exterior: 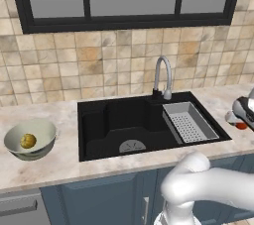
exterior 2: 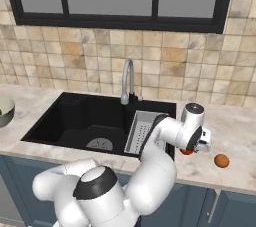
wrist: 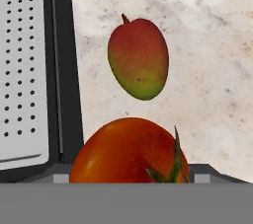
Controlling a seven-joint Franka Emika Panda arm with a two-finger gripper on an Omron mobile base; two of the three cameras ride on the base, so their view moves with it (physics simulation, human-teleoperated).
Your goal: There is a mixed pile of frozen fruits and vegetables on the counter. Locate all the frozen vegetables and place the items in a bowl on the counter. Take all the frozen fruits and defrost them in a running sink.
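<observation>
From the left base camera, a yellowish-green vegetable (exterior: pixel 28 140) sits inside the grey-green bowl (exterior: pixel 42 131) on the beige counter (exterior: pixel 59 159), left of the black sink (exterior: pixel 144 125); the gripper (exterior: pixel 241 121) hangs over a red tomato (exterior: pixel 241 125) at the far right. From the right base camera, the gripper (exterior 2: pixel 191 149) sits low on the tomato (exterior 2: pixel 187 151), with an orange (exterior 2: pixel 221 160) lying apart to its right. The hand camera shows the tomato (wrist: pixel 129 151) close between the jaws, apparently clasped, a mango (wrist: pixel 139 58) lying beyond, beside the perforated tray (wrist: pixel 22 70).
</observation>
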